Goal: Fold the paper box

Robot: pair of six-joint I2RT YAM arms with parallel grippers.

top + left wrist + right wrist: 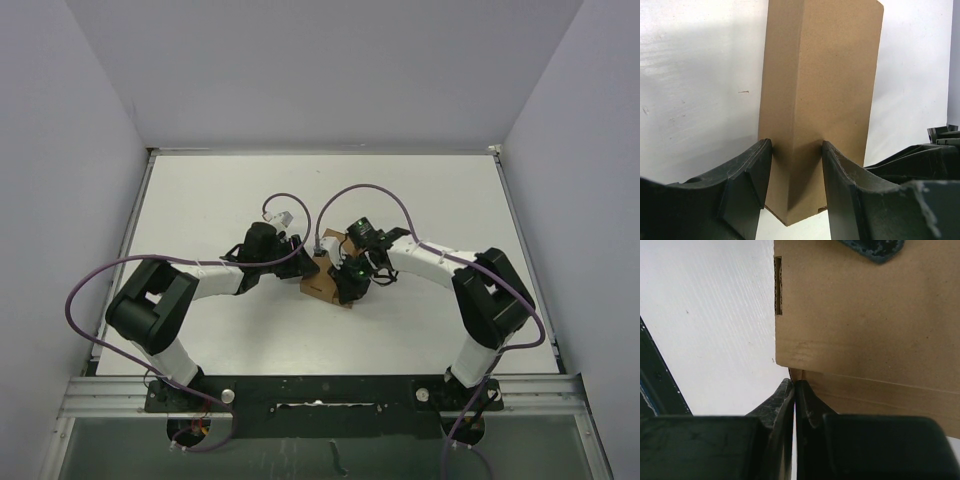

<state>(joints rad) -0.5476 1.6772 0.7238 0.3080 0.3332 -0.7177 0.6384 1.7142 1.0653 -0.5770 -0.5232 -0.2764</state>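
Two grippers meet at one paper box [322,286], mid-table [220,200]. Only your left wrist view shows the left gripper [796,150] clamped across the box's upright folded corner. Only your right wrist view shows the right gripper [794,385] pressed together, its tips at a panel edge below a slot [778,285].

Entry, layout only. You have the paper box [320,285] on the table [420,190], near its middle. The left gripper [303,262] sits at the box's left side. The right gripper [350,276] sits at its right, near side. From the left wrist you see a folded corner of the box between the fingers [752,170]. From the right wrist the box lies just beyond the fingertips [785,395], far and right.
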